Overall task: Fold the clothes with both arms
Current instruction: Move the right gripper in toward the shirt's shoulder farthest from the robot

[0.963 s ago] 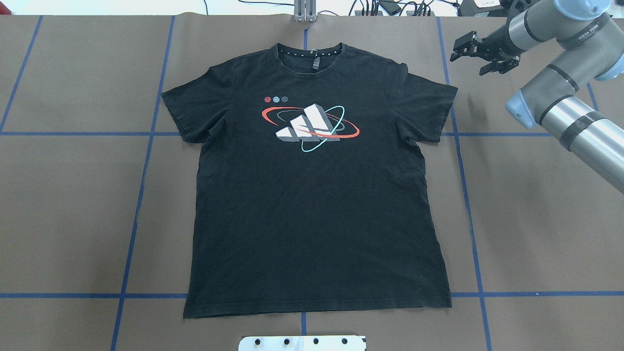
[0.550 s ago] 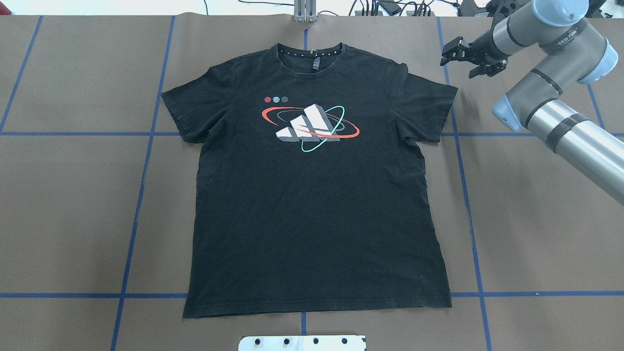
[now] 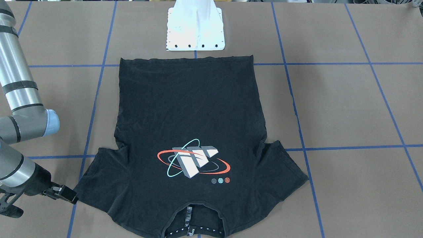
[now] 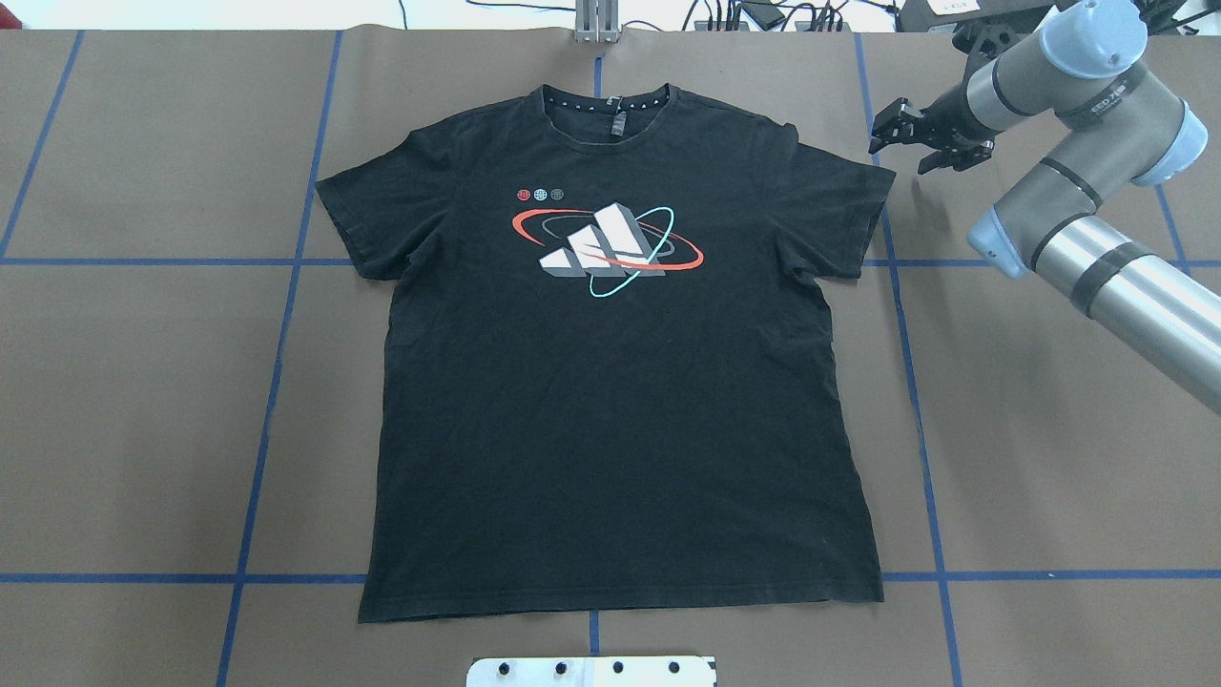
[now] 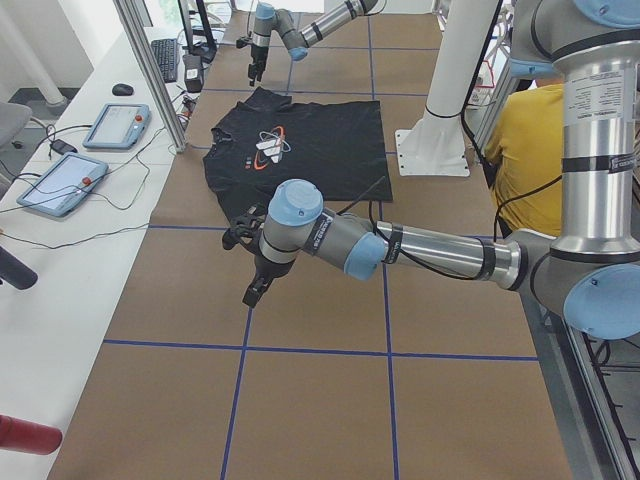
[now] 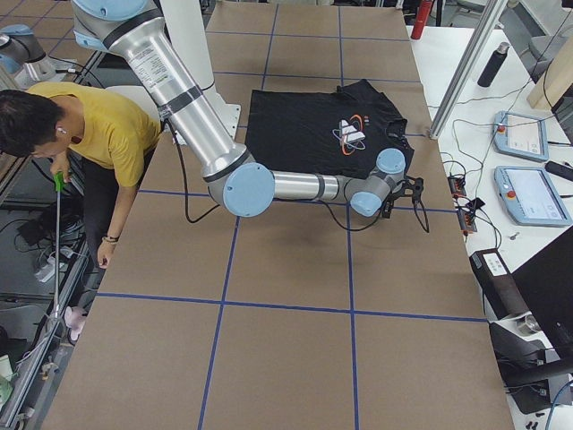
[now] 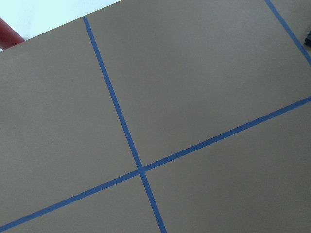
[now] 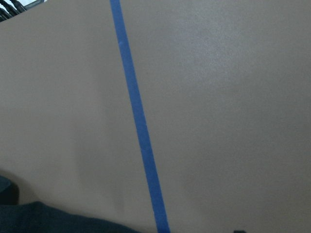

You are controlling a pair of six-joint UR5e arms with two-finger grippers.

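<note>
T-shirt point(image 4: 610, 410) is lying flat and face up in the middle of the worktop point(image 4: 143, 401), fully spread, with the logo point(image 4: 606, 243) showing. Collar point(image 4: 608, 103) is pointing away from the robot; hem point(image 4: 620, 603) is lying just short of the white base point(image 3: 195, 29).

Right arm point(image 4: 1097, 262) is reaching in from the robot's right. Right gripper point(image 4: 882, 129) is sitting low, just beside the outer corner of the sleeve point(image 4: 844, 215) on that side, with its fingers parted and gripping nothing. In the front-facing view its tip is appearing to meet the sleeve edge; whether it is actually touching cannot be told. Right wrist camera is looking at bare worktop, a blue tape line point(image 8: 138, 121) and a strip of black cloth at the lower left.

Left arm point(image 5: 430, 250) is stretching out over bare worktop on the shirt's other side, with the left gripper point(image 5: 252, 293) pointing down. It is showing only in the left side view, with its fingers parted. Left wrist camera is showing brown worktop, a crossing of tape lines and a red object on a white surface at the upper left.

Operator point(image 6: 98, 125) in a yellow shirt is bending beside the worktop, on the robot's side.
</note>
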